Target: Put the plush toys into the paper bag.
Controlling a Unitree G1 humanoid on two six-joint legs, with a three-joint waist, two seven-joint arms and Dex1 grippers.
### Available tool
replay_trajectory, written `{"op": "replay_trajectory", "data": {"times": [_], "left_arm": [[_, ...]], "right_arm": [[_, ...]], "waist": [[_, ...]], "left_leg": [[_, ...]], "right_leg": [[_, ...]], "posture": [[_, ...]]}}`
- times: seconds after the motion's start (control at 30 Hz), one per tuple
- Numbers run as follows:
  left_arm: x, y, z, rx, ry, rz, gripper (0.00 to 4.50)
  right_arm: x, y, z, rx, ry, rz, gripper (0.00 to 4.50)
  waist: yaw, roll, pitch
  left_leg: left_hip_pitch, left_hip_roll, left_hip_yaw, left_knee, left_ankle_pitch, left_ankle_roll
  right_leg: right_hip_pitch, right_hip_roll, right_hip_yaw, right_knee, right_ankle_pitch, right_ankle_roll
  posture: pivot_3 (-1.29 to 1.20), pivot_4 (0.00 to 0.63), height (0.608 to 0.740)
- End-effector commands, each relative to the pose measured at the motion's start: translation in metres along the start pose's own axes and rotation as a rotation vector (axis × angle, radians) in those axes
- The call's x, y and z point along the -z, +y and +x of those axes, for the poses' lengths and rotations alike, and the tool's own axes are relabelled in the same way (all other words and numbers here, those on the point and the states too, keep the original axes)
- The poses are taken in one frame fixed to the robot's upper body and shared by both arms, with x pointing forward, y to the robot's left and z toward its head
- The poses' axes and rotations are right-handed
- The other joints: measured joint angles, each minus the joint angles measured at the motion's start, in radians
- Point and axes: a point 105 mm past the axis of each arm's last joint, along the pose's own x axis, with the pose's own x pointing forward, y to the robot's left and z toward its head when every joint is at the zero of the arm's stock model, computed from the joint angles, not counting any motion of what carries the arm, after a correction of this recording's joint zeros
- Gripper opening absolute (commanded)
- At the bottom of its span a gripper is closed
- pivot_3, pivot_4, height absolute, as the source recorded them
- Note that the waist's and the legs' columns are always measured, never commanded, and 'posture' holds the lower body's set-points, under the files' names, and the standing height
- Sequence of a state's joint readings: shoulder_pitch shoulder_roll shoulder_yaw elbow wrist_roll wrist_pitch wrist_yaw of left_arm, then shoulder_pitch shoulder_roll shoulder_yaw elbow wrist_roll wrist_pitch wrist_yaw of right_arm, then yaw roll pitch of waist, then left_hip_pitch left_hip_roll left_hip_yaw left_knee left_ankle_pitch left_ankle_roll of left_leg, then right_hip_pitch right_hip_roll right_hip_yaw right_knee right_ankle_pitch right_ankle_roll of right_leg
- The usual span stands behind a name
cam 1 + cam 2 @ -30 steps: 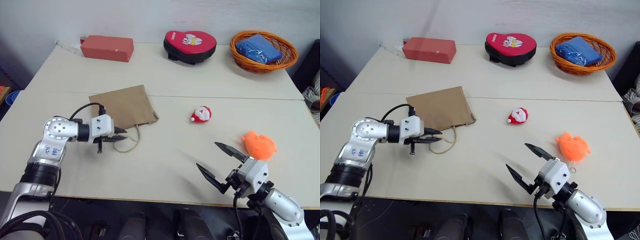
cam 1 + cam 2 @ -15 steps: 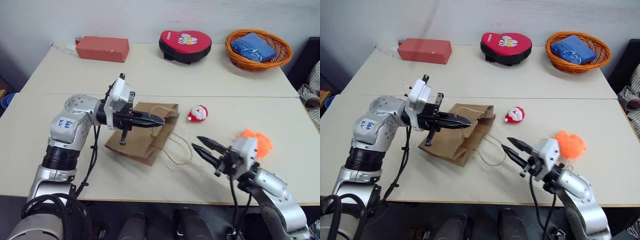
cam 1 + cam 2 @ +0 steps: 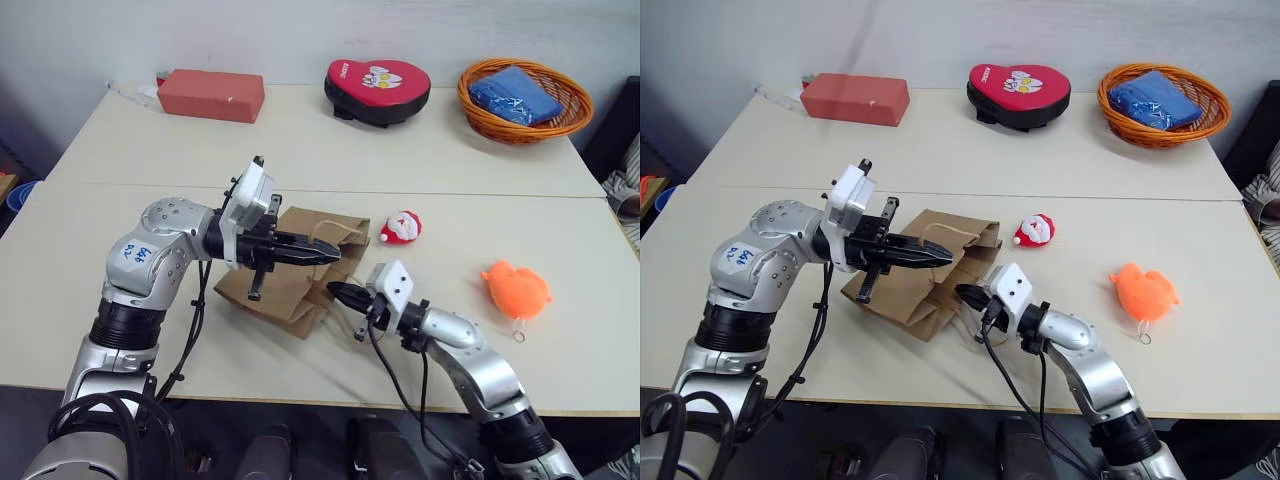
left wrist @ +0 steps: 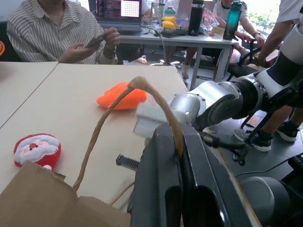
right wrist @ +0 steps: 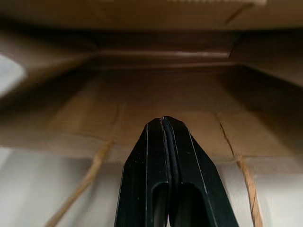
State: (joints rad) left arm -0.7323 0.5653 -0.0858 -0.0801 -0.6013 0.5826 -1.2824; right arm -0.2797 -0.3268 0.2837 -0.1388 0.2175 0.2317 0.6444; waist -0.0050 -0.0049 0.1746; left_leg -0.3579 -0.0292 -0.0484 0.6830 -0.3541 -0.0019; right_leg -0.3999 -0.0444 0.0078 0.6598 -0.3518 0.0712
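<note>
Paper bag lifted by 1 handle, both toys outside it.

The left claw (image 3: 330, 252) is clamped on a cord handle (image 4: 142, 92) of the brown paper bag (image 3: 285, 285), raising its mouth off the worktop (image 3: 330, 150). The right claw (image 3: 338, 292) is pressed fully together at the bag's mouth, gripping nothing. The Santa toy (image 3: 402, 228) lies just right of the bag; the orange toy (image 3: 517, 288) lies further right. At the far right, the wicker basket (image 3: 480, 105) holds a blue bundle (image 3: 515, 95).
</note>
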Motion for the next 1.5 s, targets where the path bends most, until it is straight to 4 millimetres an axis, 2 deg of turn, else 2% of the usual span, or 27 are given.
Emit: {"op": "replay_trajectory", "data": {"times": [0.03,0.13,0.33,0.53,0.73,0.87,0.93,1.1,1.23,1.33,1.4,1.5], "left_arm": [[-0.010,-0.010,0.000,0.037,-0.018,0.012,0.00],[-0.015,-0.010,-0.001,0.028,-0.051,-0.009,0.00],[-0.028,-0.008,-0.007,0.005,-0.103,-0.029,0.00],[-0.045,0.004,-0.021,-0.132,-0.153,0.068,0.00],[-0.053,0.012,-0.041,-0.261,-0.169,0.114,0.00],[-0.070,0.015,-0.047,-0.313,-0.265,0.149,0.00],[-0.072,0.014,-0.048,-0.328,-0.276,0.153,0.00],[-0.062,0.009,-0.045,-0.331,-0.238,0.146,0.00],[-0.050,0.003,-0.036,-0.308,-0.214,0.123,0.00],[-0.040,0.000,-0.031,-0.297,-0.197,0.108,0.00],[-0.034,0.001,-0.030,-0.308,-0.181,0.115,0.00],[-0.028,0.000,-0.028,-0.309,-0.172,0.118,0.00]], "right_arm": [[-0.012,0.000,0.014,-0.040,-0.046,-0.066,0.03],[-0.006,0.001,0.023,-0.071,-0.027,-0.066,0.03],[0.020,-0.004,0.028,-0.098,0.045,-0.047,0.03],[0.031,0.002,0.026,-0.140,0.054,-0.020,0.03],[0.042,0.003,0.025,-0.120,0.098,-0.015,0.03],[0.044,0.003,0.025,-0.110,0.110,-0.010,0.03],[0.043,0.001,0.024,-0.100,0.114,-0.006,0.03],[0.036,0.001,0.024,-0.110,0.098,0.026,0.03],[0.012,0.003,0.019,-0.142,-0.009,0.051,0.03],[-0.005,-0.003,0.009,-0.133,-0.082,0.021,0.56],[-0.016,-0.008,-0.001,-0.128,-0.126,-0.008,1.21],[-0.033,-0.011,-0.028,-0.141,-0.196,-0.039,2.20]], "waist": [[-0.003,0.000,0.000],[-0.005,0.000,0.000],[-0.012,0.000,0.000],[-0.023,0.000,0.000],[-0.023,0.000,0.000],[-0.023,-0.001,-0.001],[-0.023,-0.001,-0.001],[-0.023,-0.001,-0.001],[-0.021,-0.001,-0.001],[-0.022,-0.001,-0.001],[-0.022,-0.001,-0.001],[-0.018,-0.001,0.000]], "left_leg": [[0.000,0.000,0.000,0.000,0.000,0.000],[0.000,0.000,0.000,-0.001,0.000,-0.001],[-0.001,0.000,0.000,-0.001,0.000,-0.001],[-0.001,0.000,0.000,0.000,0.000,-0.001],[-0.001,0.000,0.000,-0.001,0.000,-0.001],[-0.001,0.000,0.000,0.000,0.001,-0.001],[0.000,0.000,0.000,0.000,0.001,-0.001],[0.000,0.000,0.000,0.000,0.001,-0.002],[0.000,0.000,0.000,0.000,0.001,-0.002],[-0.001,0.000,-0.001,0.000,0.000,-0.002],[-0.001,0.000,0.000,0.000,0.000,-0.002],[-0.001,0.000,-0.001,-0.001,0.000,-0.002]], "right_leg": [[0.000,0.000,0.000,0.000,0.000,0.000],[-0.002,0.000,0.000,0.001,0.000,0.000],[-0.002,0.000,0.000,0.001,0.000,0.000],[-0.002,0.000,-0.001,0.001,0.000,0.000],[-0.002,0.000,-0.001,0.001,0.000,0.000],[-0.002,0.000,-0.001,0.001,0.000,0.000],[-0.002,0.000,-0.001,0.001,0.000,0.000],[-0.002,0.000,-0.001,0.001,0.000,0.000],[-0.002,0.000,-0.001,0.001,0.000,0.000],[-0.002,0.000,0.000,0.001,0.000,0.000],[-0.002,0.000,0.000,0.001,0.000,0.000],[-0.002,0.000,-0.001,0.000,0.000,0.000]], "posture": [[0.00,0.150,0.740],[0.00,0.150,0.740],[0.00,0.150,0.740],[0.00,0.150,0.740],[0.00,0.150,0.740],[0.00,0.150,0.740],[0.00,0.150,0.740],[0.00,0.150,0.740],[0.00,0.150,0.740],[0.00,0.150,0.740],[0.00,0.150,0.740],[0.00,0.150,0.740]]}}
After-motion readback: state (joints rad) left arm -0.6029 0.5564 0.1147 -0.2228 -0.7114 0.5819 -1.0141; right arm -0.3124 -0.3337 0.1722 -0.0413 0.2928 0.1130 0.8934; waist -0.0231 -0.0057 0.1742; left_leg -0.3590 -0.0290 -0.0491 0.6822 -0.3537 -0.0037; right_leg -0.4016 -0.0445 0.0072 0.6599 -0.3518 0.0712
